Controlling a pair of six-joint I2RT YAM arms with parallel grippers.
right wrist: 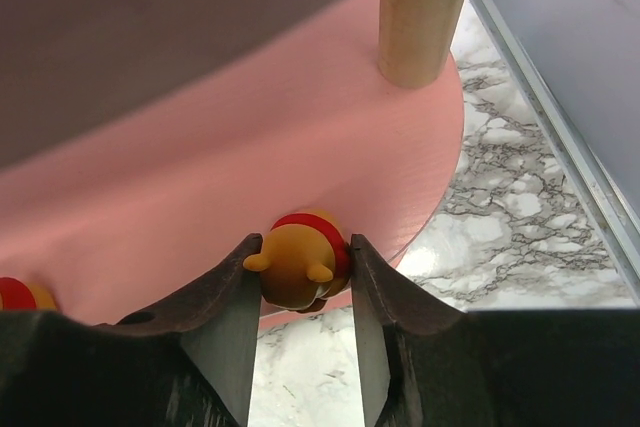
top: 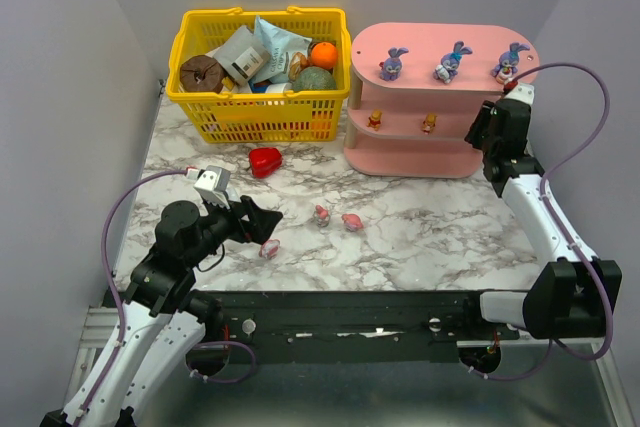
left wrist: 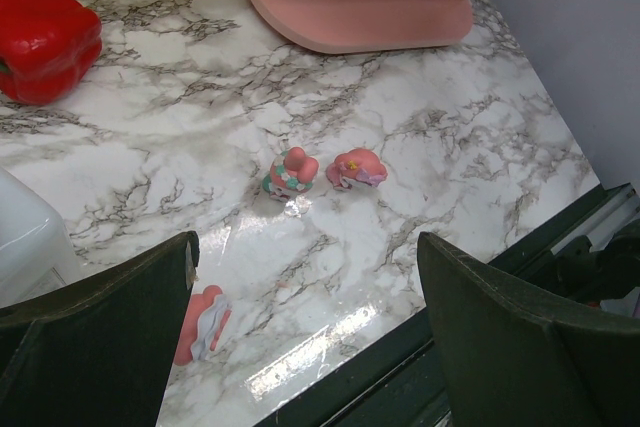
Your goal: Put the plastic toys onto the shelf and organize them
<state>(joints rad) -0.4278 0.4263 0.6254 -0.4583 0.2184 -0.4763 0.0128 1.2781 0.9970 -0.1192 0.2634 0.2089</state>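
Orange bear clasped between the fingers of the right gripper at the right end of the shelf's middle tier, three bunnies lined along its top, three pink-white figurines lying on the table in front of it, left gripper held wide open and empty farther out

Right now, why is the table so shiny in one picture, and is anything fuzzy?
Left wrist view: glare makes a bright white streak on the white marble-patterned table, close to the lens. Right wrist view: the upper board of the pink plastic shelf is a blurry grey smear, too near to focus, while the small orange plastic bear looks sharp. Top external view: even light, soft shadows.
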